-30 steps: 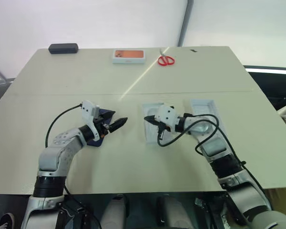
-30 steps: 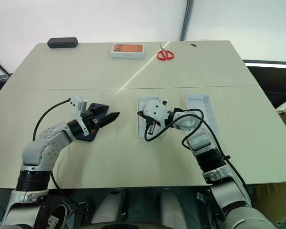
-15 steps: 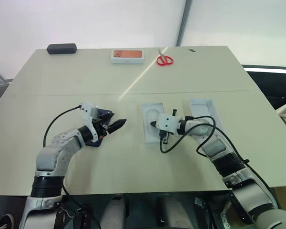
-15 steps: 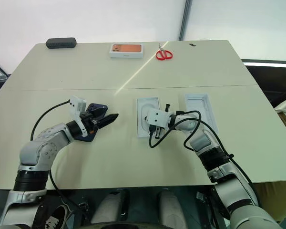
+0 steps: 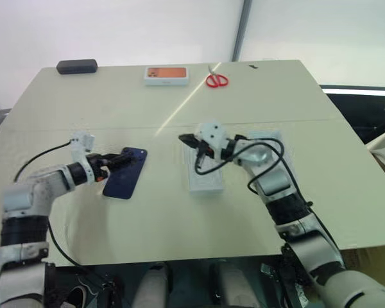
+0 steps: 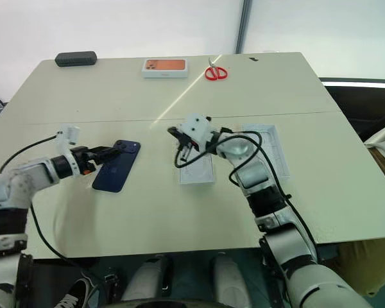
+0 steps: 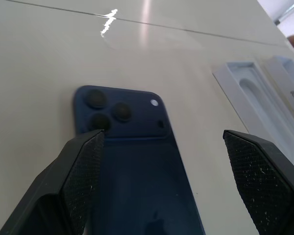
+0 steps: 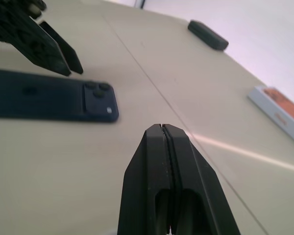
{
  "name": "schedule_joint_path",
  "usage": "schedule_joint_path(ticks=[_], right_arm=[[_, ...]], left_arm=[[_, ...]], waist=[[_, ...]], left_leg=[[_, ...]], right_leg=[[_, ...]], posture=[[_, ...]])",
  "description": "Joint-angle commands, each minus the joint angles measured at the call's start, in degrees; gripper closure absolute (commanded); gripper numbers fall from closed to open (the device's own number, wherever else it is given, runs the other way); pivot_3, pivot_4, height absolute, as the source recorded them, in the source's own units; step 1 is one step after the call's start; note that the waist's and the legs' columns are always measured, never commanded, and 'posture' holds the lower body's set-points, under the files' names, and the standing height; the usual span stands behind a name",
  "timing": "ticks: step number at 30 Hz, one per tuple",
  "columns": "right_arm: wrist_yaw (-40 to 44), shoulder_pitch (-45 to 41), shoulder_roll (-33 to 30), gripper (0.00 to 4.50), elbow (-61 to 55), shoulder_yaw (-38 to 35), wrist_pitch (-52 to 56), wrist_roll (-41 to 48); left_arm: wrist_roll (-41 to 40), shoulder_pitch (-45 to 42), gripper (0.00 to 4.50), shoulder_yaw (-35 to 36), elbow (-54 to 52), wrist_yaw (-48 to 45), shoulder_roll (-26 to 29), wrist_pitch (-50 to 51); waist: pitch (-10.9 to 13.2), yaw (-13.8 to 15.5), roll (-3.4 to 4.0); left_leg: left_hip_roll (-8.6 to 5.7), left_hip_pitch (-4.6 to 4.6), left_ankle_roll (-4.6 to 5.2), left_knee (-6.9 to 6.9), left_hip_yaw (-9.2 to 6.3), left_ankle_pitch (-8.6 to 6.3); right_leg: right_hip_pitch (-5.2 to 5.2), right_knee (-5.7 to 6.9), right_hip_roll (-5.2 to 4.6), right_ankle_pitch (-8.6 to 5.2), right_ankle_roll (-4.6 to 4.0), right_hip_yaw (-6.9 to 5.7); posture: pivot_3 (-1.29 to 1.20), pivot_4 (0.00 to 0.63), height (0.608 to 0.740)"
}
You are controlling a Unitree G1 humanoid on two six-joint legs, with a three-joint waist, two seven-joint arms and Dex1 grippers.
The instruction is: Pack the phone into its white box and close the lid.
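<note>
With jaws spread wide, the left gripper [image 7: 161, 196] is straddling the phone [image 5: 124, 181] lying at nine o'clock of the white box [image 5: 205, 181], apparently lining up a grasp, while the right gripper [image 8: 167, 142] is hovering pinched shut and empty.

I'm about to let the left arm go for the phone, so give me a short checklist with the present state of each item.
1. Left gripper open: ok, fingers spread wide.
2. Fingers straddle the phone: ok in the left wrist view, one finger each side above its back.
3. Phone free and flat on the table: ok, camera bump up, nothing on it.
4. Right gripper clear of the phone: ok, shut and empty, over the flat white insert.
5. White box ready to receive: cannot tell, the right arm covers most of it.
</note>
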Motion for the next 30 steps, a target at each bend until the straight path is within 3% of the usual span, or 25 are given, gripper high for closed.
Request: schedule_joint_path(ticks=[1, 7, 13, 23, 30], right_arm=[[0.6, -1.3, 2.8, 4.48, -0.5, 5.6, 0.6, -2.8], [-0.5, -3.6, 6.6, 4.48, 5.1, 13.4, 4.1, -9.1], [0.4, -4.3, 8.0, 4.48, 8.7, 16.0, 4.7, -11.5], [0.2, -3.6, 9.5, 4.48, 10.4, 17.2, 7.9, -13.6], [-0.6, -4.4, 9.3, 4.48, 10.4, 16.6, 6.3, -14.3]], left_arm=[[0.4, -1.5, 0.39, 1.4, 3.5, -2.8, 3.6, 1.8], [1.3, 0.1, 0.39, -1.9, 5.3, -6.4, 5.1, 5.4], [2.7, 2.3, 0.39, -7.5, 2.5, -9.8, 5.3, 8.7], [5.7, 1.6, 0.39, -9.0, 3.9, -9.1, 0.5, 7.6], [3.1, 4.0, 0.39, -9.9, -3.1, -7.3, -4.2, 14.0]], waist=[[0.0, -0.1, 0.0], [0.0, 0.0, -0.01], [0.0, 0.1, -0.05], [-0.2, 0.4, 0.18], [-0.3, 1.5, 0.29]], left_leg=[[0.0, -0.02, 0.0, -0.03, 0.02, 0.0], [-0.02, -0.18, -0.14, -0.02, 0.04, 0.08], [-0.03, -0.17, -0.23, -0.02, 0.02, 0.13], [-0.08, 0.02, -0.23, -0.03, 0.02, 0.13], [-0.11, 0.06, -0.22, -0.02, 0.02, 0.13]], right_leg=[[-0.06, 0.01, -0.01, 0.0, 0.0, 0.03], [-0.37, 0.29, -0.04, 0.0, 0.0, 0.06], [-0.37, 0.37, -0.05, -0.01, -0.02, 0.08], [-0.18, 0.38, -0.11, -0.01, -0.02, 0.08], [-0.08, 0.35, -0.21, -0.03, 0.02, 0.08]], posture=[[0.0, 0.15, 0.74], [0.0, 0.15, 0.74], [0.0, 0.15, 0.74], [0.0, 0.15, 0.74], [0.0, 0.15, 0.74]])
